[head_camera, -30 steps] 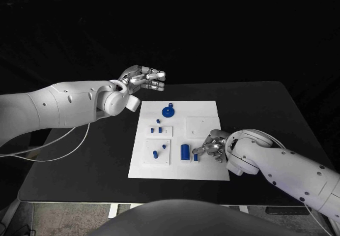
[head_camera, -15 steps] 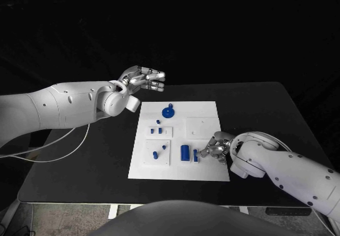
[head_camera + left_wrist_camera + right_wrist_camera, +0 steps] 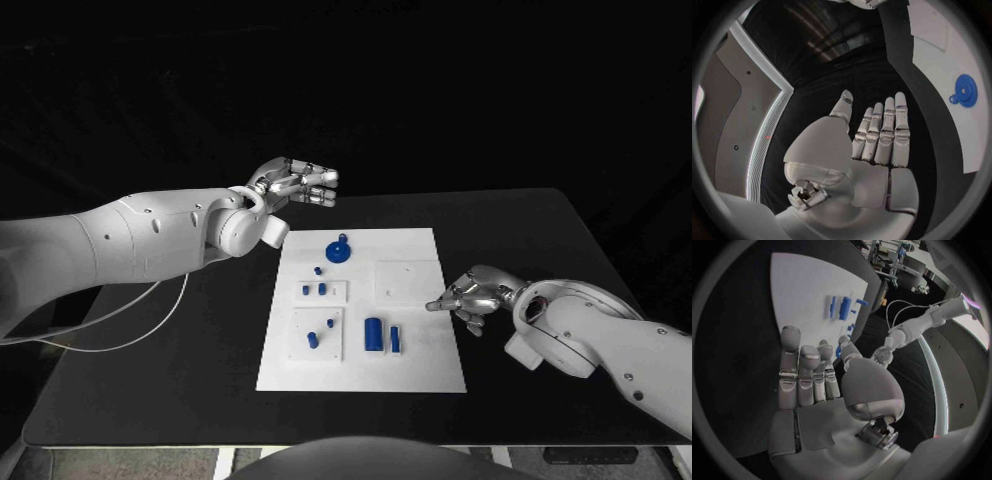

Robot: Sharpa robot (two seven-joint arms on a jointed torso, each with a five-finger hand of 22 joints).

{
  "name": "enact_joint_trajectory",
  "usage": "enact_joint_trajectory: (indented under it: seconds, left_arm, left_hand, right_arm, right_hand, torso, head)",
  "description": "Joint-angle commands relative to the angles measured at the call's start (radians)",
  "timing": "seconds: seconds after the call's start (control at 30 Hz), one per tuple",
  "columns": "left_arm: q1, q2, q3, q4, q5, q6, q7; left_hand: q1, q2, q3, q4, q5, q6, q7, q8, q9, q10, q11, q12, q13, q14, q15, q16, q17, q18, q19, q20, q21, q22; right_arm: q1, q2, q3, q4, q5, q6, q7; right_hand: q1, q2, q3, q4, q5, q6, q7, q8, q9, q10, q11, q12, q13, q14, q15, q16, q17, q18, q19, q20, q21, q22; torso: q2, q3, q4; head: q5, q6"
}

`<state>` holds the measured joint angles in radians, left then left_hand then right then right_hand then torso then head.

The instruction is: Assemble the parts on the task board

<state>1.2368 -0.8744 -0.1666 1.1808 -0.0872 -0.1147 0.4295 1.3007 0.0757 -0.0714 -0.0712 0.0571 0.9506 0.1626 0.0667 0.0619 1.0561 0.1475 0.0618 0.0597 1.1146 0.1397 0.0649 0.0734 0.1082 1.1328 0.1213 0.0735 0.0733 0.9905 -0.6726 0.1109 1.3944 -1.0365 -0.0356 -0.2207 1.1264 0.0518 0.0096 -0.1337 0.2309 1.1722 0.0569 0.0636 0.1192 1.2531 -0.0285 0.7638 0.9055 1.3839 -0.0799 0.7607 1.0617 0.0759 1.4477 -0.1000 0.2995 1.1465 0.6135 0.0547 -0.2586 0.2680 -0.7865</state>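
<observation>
Both hands hold nothing. From the head view, the left hand (image 3: 299, 183) hangs above the table (image 3: 173, 350) just past the task board's (image 3: 418, 370) far left corner, fingers nearly straight; the right hand (image 3: 469, 296) sits at the board's right edge, fingers loosely bent, apart from the blue parts (image 3: 375, 334) in the middle of the board; from the left wrist, its fingers (image 3: 886, 135) are straight, side by side, a blue round part (image 3: 965, 90) well apart; from the right wrist, its fingers (image 3: 804, 375) are bent, empty, the blue parts (image 3: 841, 307) lying beyond them.
</observation>
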Motion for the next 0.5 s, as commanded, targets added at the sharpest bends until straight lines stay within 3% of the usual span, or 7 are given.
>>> enact_joint_trajectory:
  seconds: [0.03, 0.13, 0.27, 0.4, 0.43, 0.47, 0.5]
  left_arm:
    - [0.007, 0.026, 0.001, -0.027, 0.009, -0.02, 0.02]
    - [0.015, 0.048, 0.001, -0.047, 0.012, -0.027, 0.025]
    - [0.032, 0.082, 0.001, -0.073, 0.019, -0.031, 0.024]
    - [0.044, 0.117, 0.001, -0.103, 0.038, -0.028, 0.009]
    - [0.046, 0.126, 0.001, -0.112, 0.046, -0.025, 0.004]
    - [0.047, 0.139, 0.001, -0.125, 0.056, -0.023, -0.001]
    - [0.048, 0.151, 0.002, -0.137, 0.063, -0.022, -0.005]
  left_hand:
    - [0.009, 0.013, 0.009, -0.002, 0.012, 0.016, -0.025, 0.004, 0.001, 0.0, -0.015, -0.003, 0.0, 0.002, -0.005, -0.004, 0.0, 0.003, 0.004, 0.003, -0.002, 0.001]
    - [0.015, 0.016, 0.013, -0.003, 0.025, 0.025, -0.033, 0.002, 0.001, 0.002, -0.023, -0.003, 0.0, 0.003, -0.011, -0.004, 0.0, 0.001, 0.002, 0.001, -0.003, 0.001]
    - [0.016, 0.013, 0.012, -0.001, 0.024, 0.024, -0.03, 0.0, 0.001, 0.0, -0.021, -0.003, 0.0, 0.0, -0.013, -0.004, 0.0, -0.002, -0.001, 0.001, -0.004, 0.0]
    - [0.016, 0.004, 0.009, 0.003, 0.022, -0.021, -0.019, -0.003, -0.001, -0.025, -0.012, -0.003, 0.0, -0.011, -0.012, -0.004, -0.002, -0.004, -0.01, 0.004, -0.005, -0.001]
    - [0.014, 0.001, 0.007, 0.005, 0.019, -0.06, -0.015, -0.005, -0.003, -0.041, -0.009, -0.003, 0.0, -0.017, -0.011, -0.004, -0.003, -0.005, -0.014, 0.006, -0.005, -0.001]
    - [0.012, -0.003, 0.006, 0.007, 0.014, -0.096, -0.01, -0.006, -0.004, -0.061, -0.003, -0.002, 0.0, -0.025, -0.008, -0.004, -0.003, -0.005, -0.02, 0.008, -0.005, -0.002]
    - [0.014, -0.004, 0.008, 0.009, 0.015, -0.108, -0.008, -0.005, -0.005, -0.074, 0.0, -0.003, -0.001, -0.029, -0.006, -0.004, -0.003, -0.004, -0.026, 0.01, -0.004, -0.001]
  right_arm:
    - [0.022, 0.001, 0.014, -0.059, 0.22, -0.075, 0.252]
    - [0.035, 0.01, 0.032, -0.121, 0.302, -0.087, 0.3]
    - [0.053, 0.043, 0.055, -0.25, 0.412, -0.091, 0.369]
    - [0.063, 0.096, 0.073, -0.387, 0.516, -0.079, 0.428]
    - [0.064, 0.108, 0.077, -0.415, 0.536, -0.075, 0.44]
    - [0.065, 0.124, 0.082, -0.449, 0.559, -0.072, 0.453]
    - [0.066, 0.14, 0.087, -0.481, 0.578, -0.069, 0.465]
  right_hand:
    - [0.016, 0.012, 0.018, -0.03, 0.022, -0.03, 0.012, 0.002, -0.008, -0.03, 0.012, -0.098, -0.1, -0.035, 0.012, -0.116, -0.098, -0.002, -0.029, 0.011, -0.102, -0.106]
    - [0.017, 0.02, 0.047, -0.054, 0.03, -0.068, 0.032, 0.001, -0.017, -0.075, 0.032, -0.207, -0.218, -0.093, 0.039, -0.232, -0.199, -0.002, -0.08, 0.038, -0.209, -0.222]
    - [0.0, 0.013, 0.1, -0.096, 0.037, -0.117, 0.057, 0.004, -0.049, -0.064, 0.081, -0.466, -0.57, -0.157, 0.109, -0.482, -0.471, 0.003, -0.259, 0.114, -0.234, -0.535]
    - [-0.026, 0.017, 0.132, -0.098, 0.055, -0.169, 0.094, -0.001, -0.057, -0.158, 0.154, -0.65, -0.804, -0.282, 0.188, -0.676, -0.691, -0.008, -0.456, 0.196, -0.235, -0.747]
    - [-0.025, 0.019, 0.135, -0.099, 0.064, -0.236, 0.092, -0.004, -0.06, -0.191, 0.17, -0.685, -0.839, -0.34, 0.207, -0.681, -0.752, -0.013, -0.512, 0.219, -0.235, -0.793]
    - [-0.019, 0.02, 0.137, -0.097, 0.068, -0.266, 0.088, -0.001, -0.059, -0.217, 0.172, -0.694, -0.856, -0.347, 0.215, -0.679, -0.951, 0.027, -0.53, 0.255, -0.226, -0.923]
    - [-0.027, 0.02, 0.131, -0.089, 0.068, -0.301, 0.092, -0.007, -0.063, -0.227, 0.176, -0.701, -0.847, -0.349, 0.22, -0.685, -1.001, 0.034, -0.545, 0.272, -0.235, -0.972]
  torso:
    - [-0.013, 0.0037, -0.0063]
    - [-0.022, 0.0046, -0.0053]
    - [-0.031, 0.0048, -0.0065]
    - [-0.042, 0.0026, -0.0074]
    - [-0.044, 0.002, -0.0076]
    - [-0.047, 0.0008, -0.0072]
    - [-0.05, -0.0003, -0.0072]
  head:
    - [-0.007, 0.044]
    - [-0.013, 0.069]
    - [-0.015, 0.104]
    - [-0.015, 0.146]
    - [-0.015, 0.158]
    - [-0.015, 0.173]
    - [-0.015, 0.188]
